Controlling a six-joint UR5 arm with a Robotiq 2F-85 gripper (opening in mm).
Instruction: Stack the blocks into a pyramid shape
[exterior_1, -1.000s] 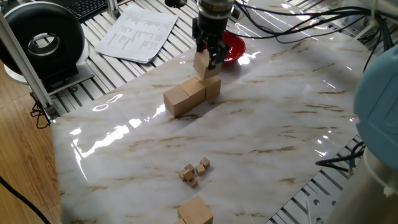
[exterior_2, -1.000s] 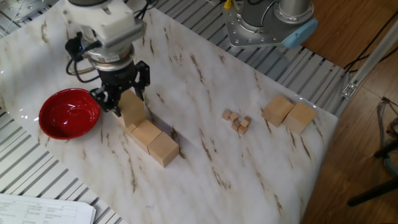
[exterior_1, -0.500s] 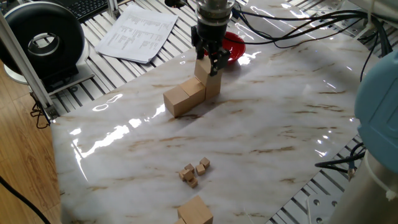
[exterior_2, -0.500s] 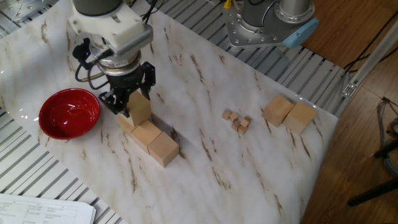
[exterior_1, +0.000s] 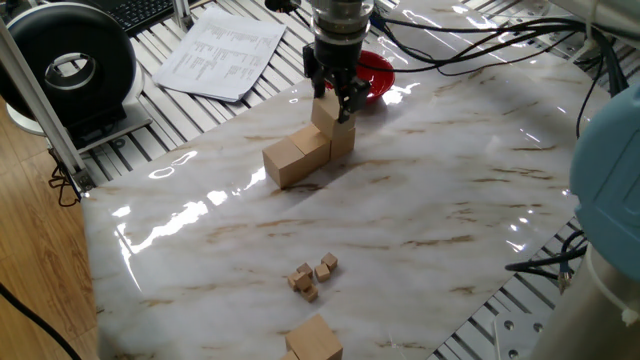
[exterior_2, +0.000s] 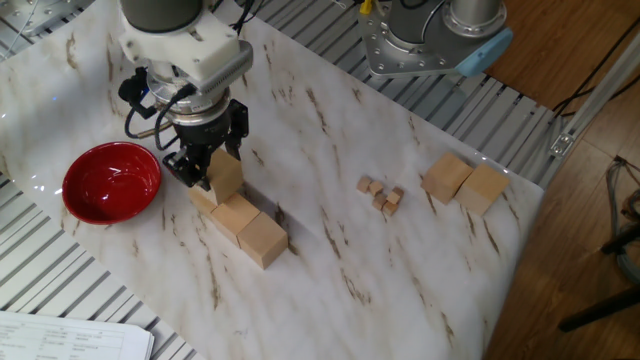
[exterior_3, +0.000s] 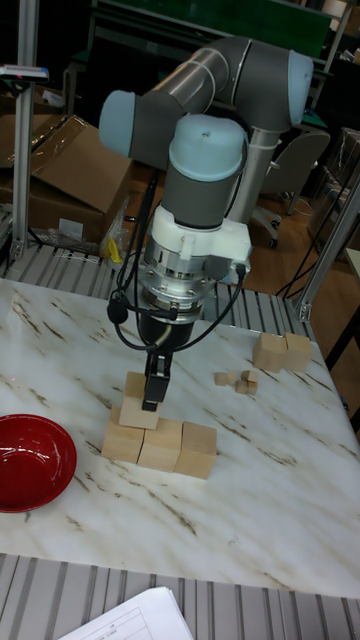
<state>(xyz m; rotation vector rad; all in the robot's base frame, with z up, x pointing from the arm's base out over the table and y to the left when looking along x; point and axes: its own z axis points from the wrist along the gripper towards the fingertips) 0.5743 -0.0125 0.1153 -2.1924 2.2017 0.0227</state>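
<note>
The glossy red bowl (exterior_2: 111, 182) on the marbled worktop (exterior_2: 330, 260) looks empty. Beside it, three plain tan wooden blocks (exterior_2: 245, 228) stand touching in a row, with a fourth block (exterior_2: 224, 172) on the row's bowl end. The end effector (exterior_2: 208, 167) has its fingers closed against that upper block's sides. Two more big blocks (exterior_2: 465, 182) sit together near the worktop's far edge, with tiny cubes (exterior_2: 382, 193) clustered between them and the row.
</note>
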